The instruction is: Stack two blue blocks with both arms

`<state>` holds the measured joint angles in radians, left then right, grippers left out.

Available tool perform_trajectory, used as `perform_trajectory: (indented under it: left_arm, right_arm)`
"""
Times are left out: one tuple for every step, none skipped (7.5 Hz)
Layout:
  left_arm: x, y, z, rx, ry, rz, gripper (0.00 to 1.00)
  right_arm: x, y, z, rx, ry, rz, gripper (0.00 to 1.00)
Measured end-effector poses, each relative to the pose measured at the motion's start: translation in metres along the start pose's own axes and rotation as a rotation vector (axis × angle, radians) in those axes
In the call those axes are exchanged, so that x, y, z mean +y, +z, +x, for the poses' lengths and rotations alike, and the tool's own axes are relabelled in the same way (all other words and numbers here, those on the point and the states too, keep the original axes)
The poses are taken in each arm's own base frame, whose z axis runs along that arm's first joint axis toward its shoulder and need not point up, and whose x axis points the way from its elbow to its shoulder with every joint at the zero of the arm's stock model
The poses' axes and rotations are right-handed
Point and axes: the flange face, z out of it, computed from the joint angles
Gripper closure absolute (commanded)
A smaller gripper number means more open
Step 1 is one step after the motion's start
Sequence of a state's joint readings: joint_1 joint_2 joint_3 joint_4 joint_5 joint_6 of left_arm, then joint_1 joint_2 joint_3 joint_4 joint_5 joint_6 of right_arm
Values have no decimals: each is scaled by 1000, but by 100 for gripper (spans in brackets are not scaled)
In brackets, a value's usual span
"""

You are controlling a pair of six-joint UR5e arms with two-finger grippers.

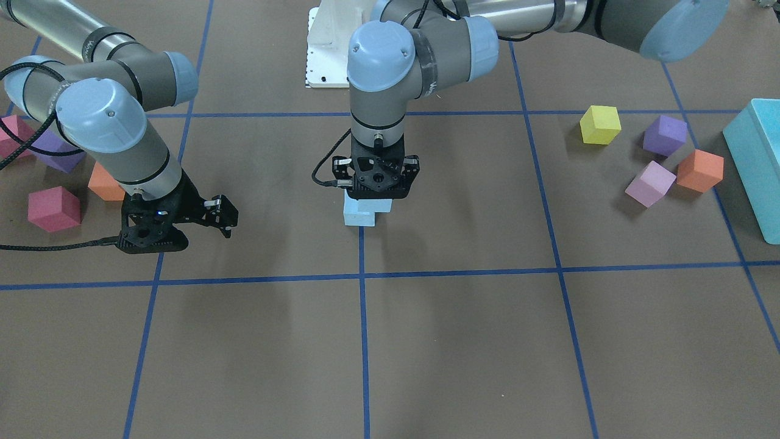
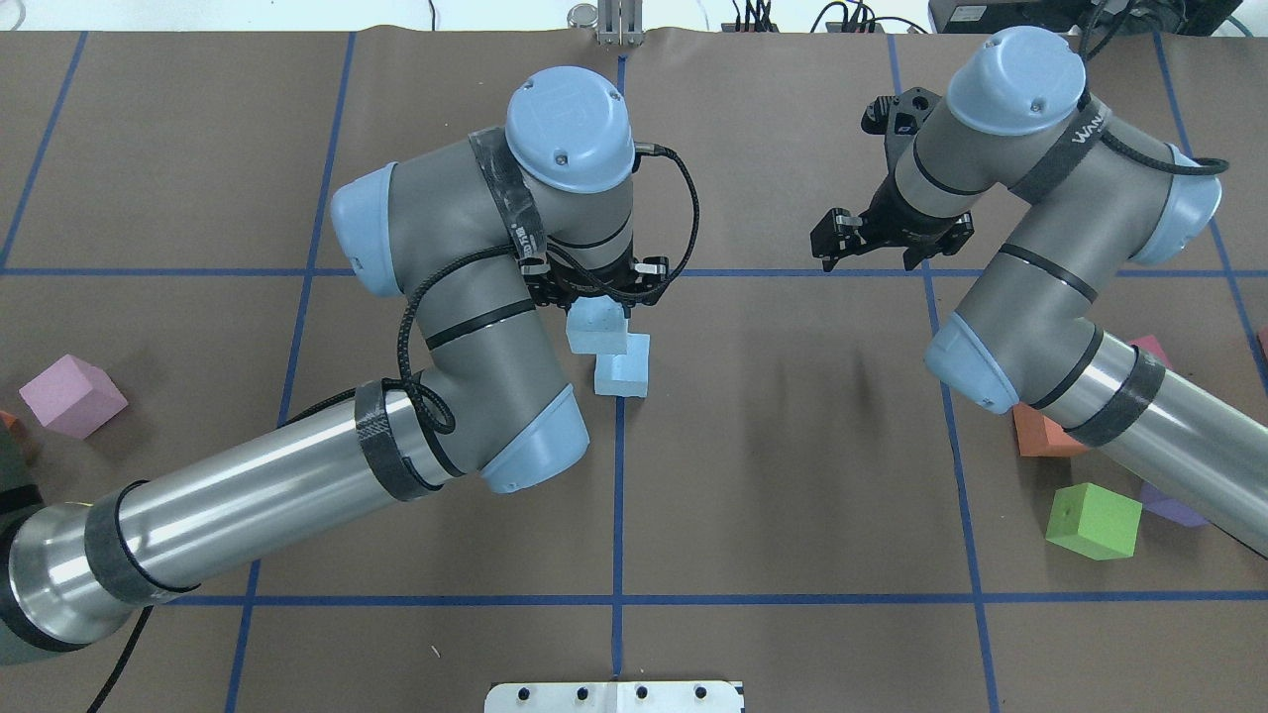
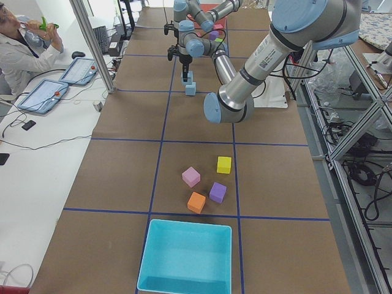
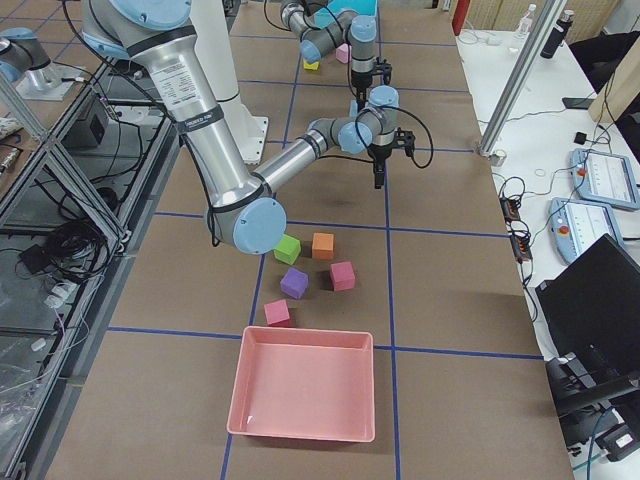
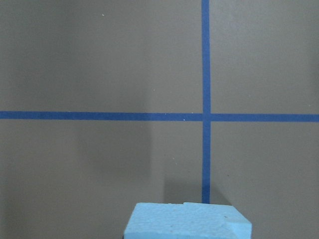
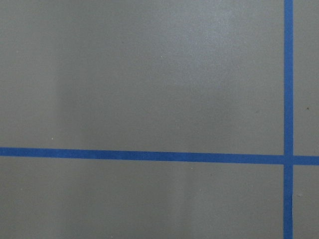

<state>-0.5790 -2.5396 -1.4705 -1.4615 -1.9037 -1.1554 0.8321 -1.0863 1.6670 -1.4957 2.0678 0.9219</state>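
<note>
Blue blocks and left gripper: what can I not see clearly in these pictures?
- Left gripper: fingers hidden by its own body in the front-facing view and by the left arm overhead, so a grip on the upper blue block cannot be confirmed.
- That block and the lower blue block: cut off by the bottom edge in the left wrist view.
- Side views: blocks too small to judge alignment.
</note>
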Motion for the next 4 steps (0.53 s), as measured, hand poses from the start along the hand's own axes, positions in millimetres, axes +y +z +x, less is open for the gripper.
perform_trajectory:
  left_arm:
    - [-1,4,11,-8,0,-1,38]
    - [-2,8,15,-16,1,-3,38]
    - [-3,12,15,-22,2,-5,38]
    - [-3,16,14,-26,2,-7,38]
  right_arm:
    - [0,0,0,0,0,-1,0]
    - [0,1,-1,0,-1,-1,0]
    - [1,0,-1,-1,-2,-1,0]
    - [1,1,-2,-1,-3,-1,0]
